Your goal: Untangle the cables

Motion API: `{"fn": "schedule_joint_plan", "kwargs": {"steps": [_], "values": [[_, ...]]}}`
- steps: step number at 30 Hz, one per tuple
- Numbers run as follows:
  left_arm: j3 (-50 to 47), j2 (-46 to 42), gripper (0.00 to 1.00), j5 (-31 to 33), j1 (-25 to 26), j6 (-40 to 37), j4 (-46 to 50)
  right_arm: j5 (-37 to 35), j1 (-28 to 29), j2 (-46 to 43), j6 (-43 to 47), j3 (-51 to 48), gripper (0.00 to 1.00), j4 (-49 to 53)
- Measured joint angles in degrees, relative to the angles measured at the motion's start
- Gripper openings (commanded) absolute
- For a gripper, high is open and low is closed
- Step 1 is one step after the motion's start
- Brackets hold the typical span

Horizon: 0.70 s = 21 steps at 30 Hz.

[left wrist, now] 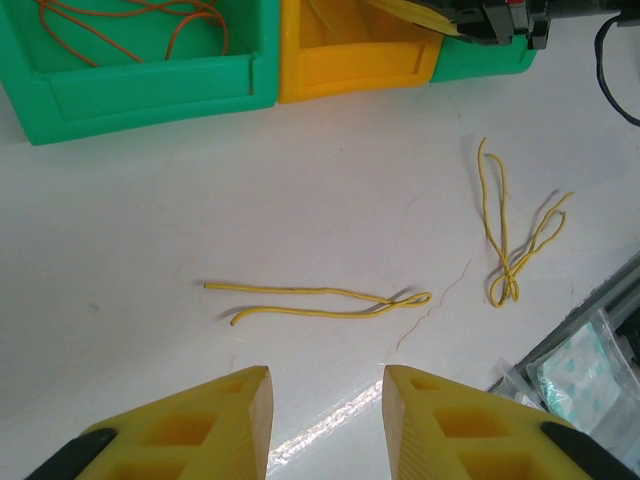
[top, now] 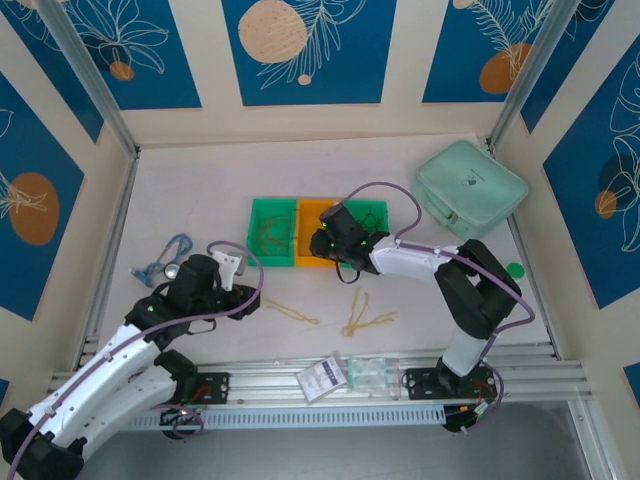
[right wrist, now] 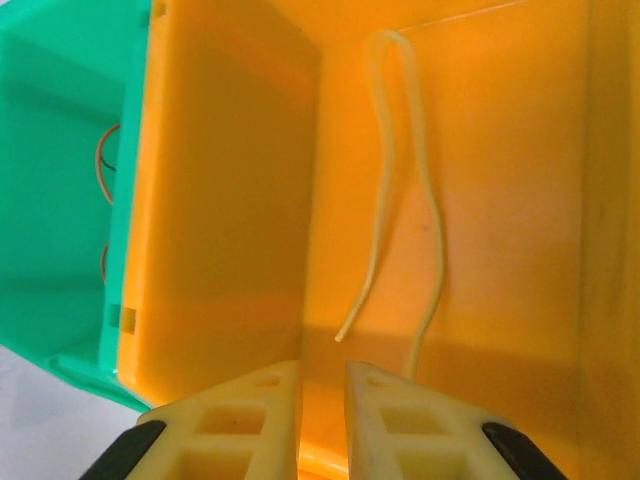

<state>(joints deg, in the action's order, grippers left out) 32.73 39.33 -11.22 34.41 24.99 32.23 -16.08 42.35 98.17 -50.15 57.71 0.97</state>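
Note:
Two loose yellow cables lie on the white table: a folded one [left wrist: 320, 298] [top: 292, 312] and a knotted pair [left wrist: 515, 240] [top: 365, 318]. My left gripper [left wrist: 327, 400] [top: 243, 303] hovers open just short of the folded one, with nothing between its fingers. Thin red cables [left wrist: 130, 25] lie in the left green bin [top: 272, 232]. My right gripper [right wrist: 323, 400] [top: 322, 243] hangs inside the orange bin [right wrist: 230, 200], its jaws a narrow gap apart and holding nothing. A pale yellow cable [right wrist: 385, 180] lies looped on the bin floor, one end running behind the right finger.
A second green bin [top: 368, 215] with dark wire sits right of the orange one. At the back right is a mint case [top: 470, 190], and at the left a blue cord with a metal disc [top: 165, 262]. Plastic packets [top: 345, 375] rest on the front rail.

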Motion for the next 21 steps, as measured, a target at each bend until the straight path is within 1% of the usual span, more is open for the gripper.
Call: {"fn": "schedule_joint_plan", "kwargs": {"steps": [3, 6, 7, 10, 14, 16, 18, 21], "values": [[0.00, -0.02, 0.34, 0.74, 0.00, 0.00, 0.00, 0.52, 0.09, -0.26, 2.64, 0.07, 0.20, -0.04], [0.02, -0.04, 0.35, 1.29, 0.00, 0.17, 0.02, 2.73, 0.31, -1.77, 7.50, 0.04, 0.20, 0.52], [0.04, -0.07, 0.35, 1.55, 0.00, 0.24, 0.07, 4.11, 0.39, -2.69, 9.60, 0.04, 0.20, 1.18], [1.01, -0.20, 0.42, 2.67, 0.00, 1.07, 0.81, 8.81, 0.55, -5.27, 15.69, 0.79, 0.20, 4.46], [2.91, -2.12, 0.45, 4.44, 0.00, 2.19, 1.60, 15.41, 1.64, -6.99, 24.20, 3.37, 0.20, 11.34], [4.31, -3.26, 0.45, 5.42, 0.00, 2.58, 2.12, 16.61, 3.67, -6.97, 28.35, 4.87, 0.21, 15.23], [6.14, -3.65, 0.45, 6.36, 0.00, 2.80, 2.73, 16.46, 7.10, -6.91, 32.39, 6.29, 0.21, 19.58], [8.66, -3.72, 0.45, 7.32, 0.00, 3.06, 3.39, 14.14, 13.16, -5.57, 36.83, 9.07, 0.21, 25.86]]}}
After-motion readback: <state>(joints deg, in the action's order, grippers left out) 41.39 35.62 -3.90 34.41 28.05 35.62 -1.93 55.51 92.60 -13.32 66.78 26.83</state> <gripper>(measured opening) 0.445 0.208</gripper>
